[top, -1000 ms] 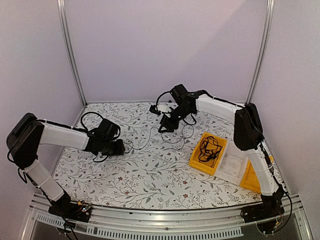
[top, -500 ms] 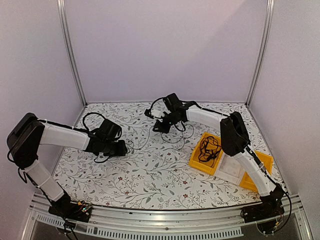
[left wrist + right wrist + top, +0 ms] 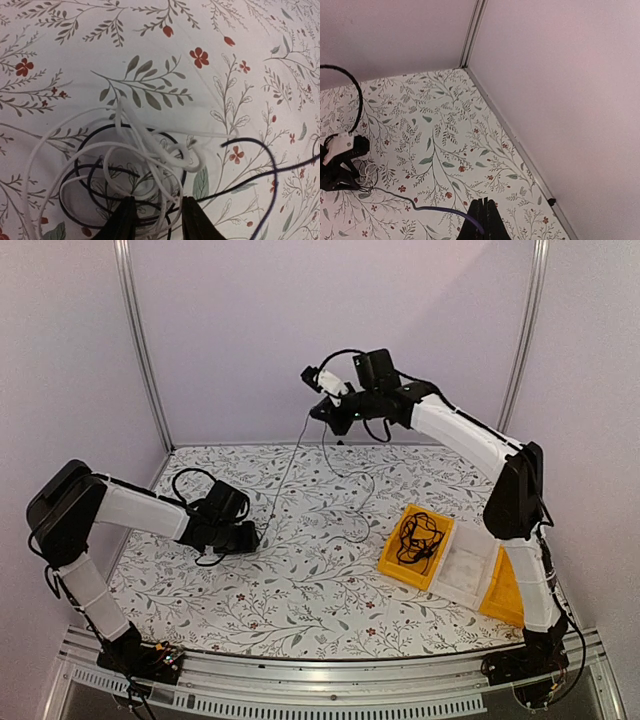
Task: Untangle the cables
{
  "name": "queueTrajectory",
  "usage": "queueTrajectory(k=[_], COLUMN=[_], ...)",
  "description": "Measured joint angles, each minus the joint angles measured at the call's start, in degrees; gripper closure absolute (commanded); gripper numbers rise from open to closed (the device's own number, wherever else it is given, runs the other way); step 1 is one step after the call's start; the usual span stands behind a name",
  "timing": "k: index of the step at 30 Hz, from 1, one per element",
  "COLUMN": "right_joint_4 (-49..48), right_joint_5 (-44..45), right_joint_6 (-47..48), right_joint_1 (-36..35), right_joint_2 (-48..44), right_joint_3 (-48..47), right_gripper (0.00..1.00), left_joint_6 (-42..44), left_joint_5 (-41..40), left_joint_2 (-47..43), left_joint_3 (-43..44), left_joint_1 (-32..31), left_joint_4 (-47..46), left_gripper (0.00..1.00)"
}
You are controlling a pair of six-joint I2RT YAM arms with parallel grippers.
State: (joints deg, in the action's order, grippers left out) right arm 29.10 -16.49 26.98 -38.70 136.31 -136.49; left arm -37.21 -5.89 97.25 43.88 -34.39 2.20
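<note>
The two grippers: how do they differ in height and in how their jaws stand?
The left gripper is low over the table; the right gripper hangs high above it. The left jaws stand apart astride white and black cable loops; the right jaws are shut on one black cable that runs taut down to those loops. Both work on those same loops.

Right arm raised, cable pulled up off table
right gripper [image 3: 325,412] went from mid-frame on the table to upper middle of the top view, against the back wall; jaws went from open to pinched on a black cable [image 3: 285,472], now strung down-left to left gripper [image 3: 247,537], which narrowed slightly and edged right
</note>
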Motion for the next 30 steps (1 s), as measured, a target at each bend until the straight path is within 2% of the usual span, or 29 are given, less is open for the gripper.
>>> queueTrajectory(k=[5, 9, 13, 20, 22, 23, 30], right_joint_4=[-3.1, -5.6, -6.03, -2.67, -1.88, -1.42, 1.46], right_joint_5=[1.14, 2.05, 3.02, 4.83, 5.49, 5.66, 7.82], right_joint_6=[-0.13, -0.5, -0.39, 1.25, 1.6, 1.84, 3.5], right_joint_1=[2.05, 3.76, 4.46, 5.11, 5.4, 5.55, 6.14], right_joint_2=[-18.23, -27.28, -30.27, -30.49, -30.69, -30.99, -34.64], right_joint_3=[-1.55, -3.93, -4.35, 1.6, 3.26, 4.2, 7.56], right_gripper=[1.0, 1.0, 1.0, 1.0, 1.0, 1.0, 1.0], left_joint_6=[-1.03, -1.01, -0.87, 3.1, 3.87, 3.93, 2.25], left_joint_5=[0.0, -0.04, 0.07, 2.08, 2.67, 2.75, 5.03], left_joint_2=[1.29, 1.55, 1.46, -2.8, -6.8, -9.31, -16.72], left_joint_3=[0.31, 0.35, 0.37, 0.66, 0.74, 1.11, 8.55], left_joint_1=[-0.07, -0.09, -0.11, -1.05, -1.49, -1.6, -1.62], left_joint_4=[-2.49, -2.95, -2.95, 0.24, 1.03, 1.62, 9.57], left_gripper=[0.66, 0.65, 0.61, 0.51, 0.39, 0.37, 0.38])
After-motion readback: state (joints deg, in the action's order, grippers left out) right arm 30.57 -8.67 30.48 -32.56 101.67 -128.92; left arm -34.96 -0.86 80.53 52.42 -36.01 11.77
